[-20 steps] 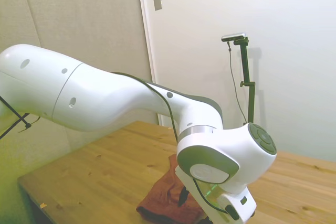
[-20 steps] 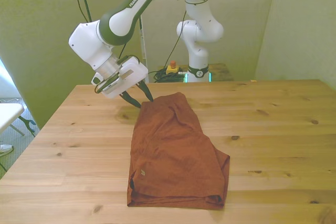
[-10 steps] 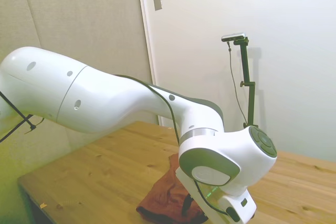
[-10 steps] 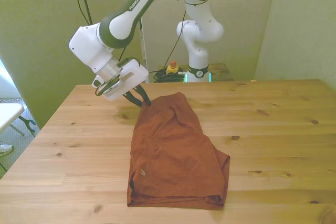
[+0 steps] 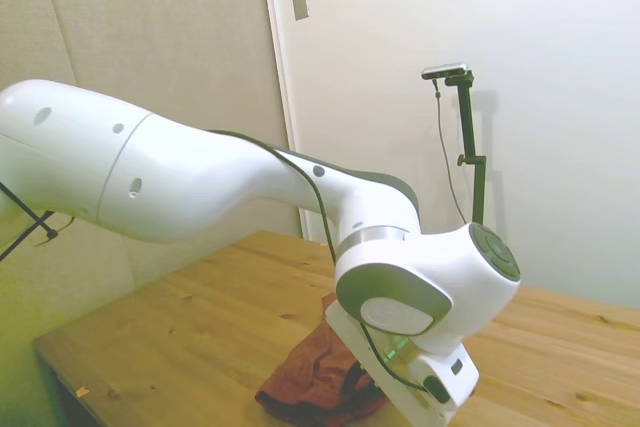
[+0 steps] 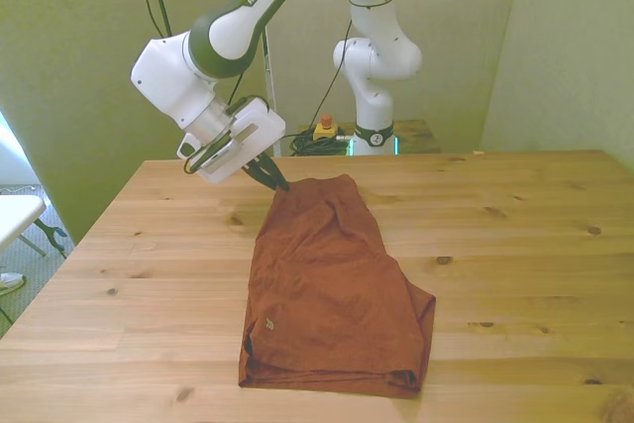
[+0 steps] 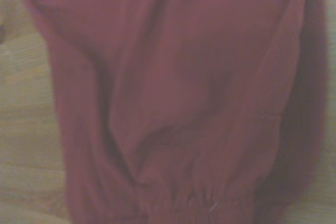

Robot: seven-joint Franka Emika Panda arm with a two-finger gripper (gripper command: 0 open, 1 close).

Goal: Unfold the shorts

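Note:
The rust-red shorts [image 6: 327,284] lie folded on the wooden table [image 6: 515,235], running from the far middle toward the near edge, with a small dark pocket slit near the front left corner. My gripper [image 6: 276,183] is at the far corner of the shorts on the front view's left, and its dark fingers are shut on that corner, which is raised slightly off the wood. In the side view the shorts [image 5: 312,379] show under the wrist, which hides most of the gripper [image 5: 354,381]. The wrist view is filled by blurred red fabric of the shorts [image 7: 178,103].
Bare wood stretches on both sides of the shorts. A yellow box with a red button [image 6: 324,129] sits beyond the table's far edge by the robot base. A white wall and door frame [image 5: 280,97] stand behind the table in the side view.
The fingers were open astride the shorts' corner, then shut on it. The gripper has since risen a little and shifted toward the front view's right, drawing the corner with it.

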